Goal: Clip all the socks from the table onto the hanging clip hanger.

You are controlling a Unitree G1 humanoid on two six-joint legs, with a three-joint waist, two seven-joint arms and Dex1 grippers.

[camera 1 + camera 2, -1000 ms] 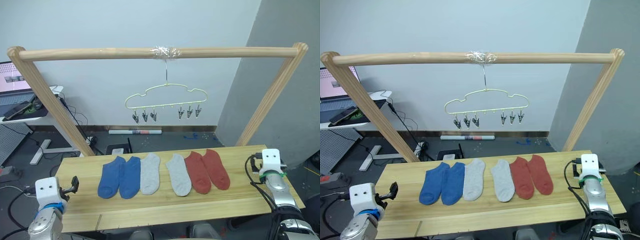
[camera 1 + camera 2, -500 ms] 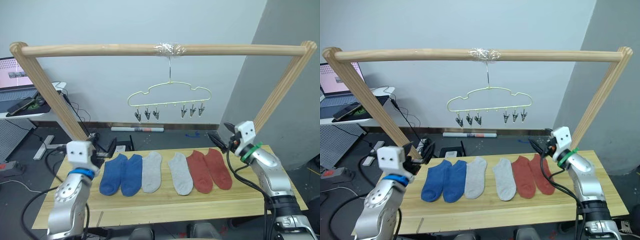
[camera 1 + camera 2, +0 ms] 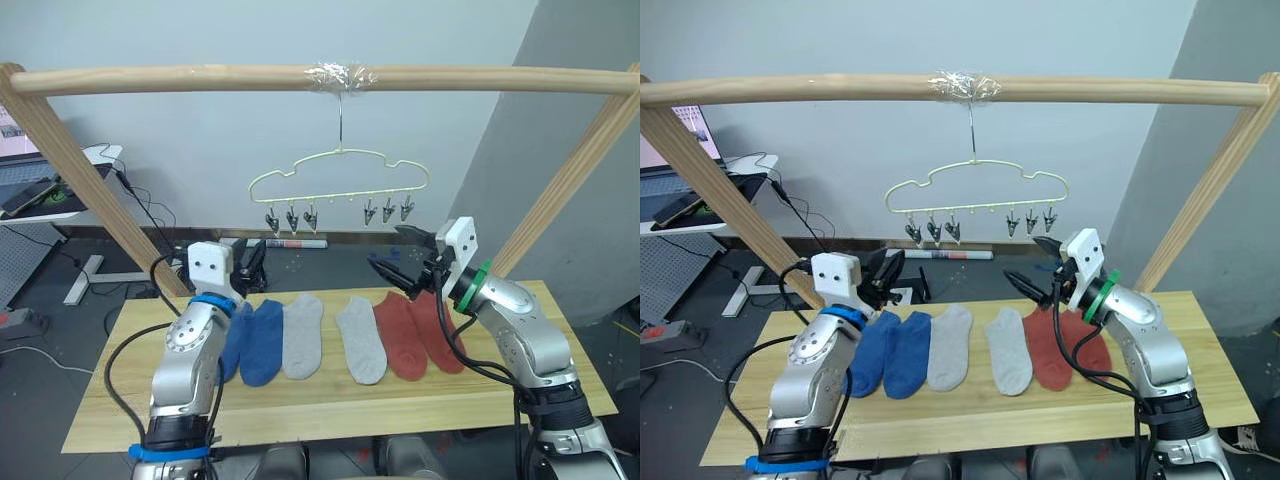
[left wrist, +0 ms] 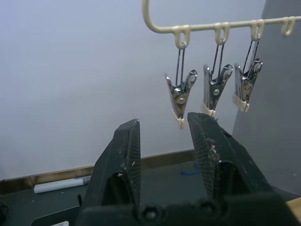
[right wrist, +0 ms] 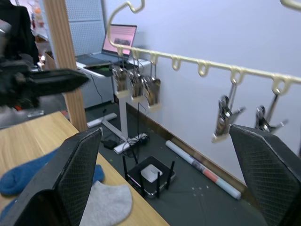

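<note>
Six socks lie flat in a row on the pale plank table (image 3: pixel 330 395): two blue socks (image 3: pixel 262 340) at the robot's left, two light grey socks (image 3: pixel 361 339) in the middle, two rust red socks (image 3: pixel 399 336) at the right, all toes pointing toward the robot, none held. Above and behind them the pale-yellow clip hanger (image 3: pixel 339 182) hangs by its hook from a taped spot (image 3: pixel 341 76) on a thick wooden pole frame (image 3: pixel 160 80); six metal clips (image 3: pixel 291 219) dangle in two groups of three, all bare. Left gripper (image 3: pixel 887 270) is raised over the table's far left edge, above the blue socks, fingers slightly parted and holding nothing; in the left wrist view its fingertips (image 4: pixel 133 136) frame the outermost clip (image 4: pixel 180 96). Right gripper (image 3: pixel 403 257) is raised over the rust red socks, fingers spread wide, empty, below the right-hand clips. A laptop (image 5: pixel 121 38) sits on a desk beyond the frame; screen text unreadable. No legible labels or brands anywhere.
</note>
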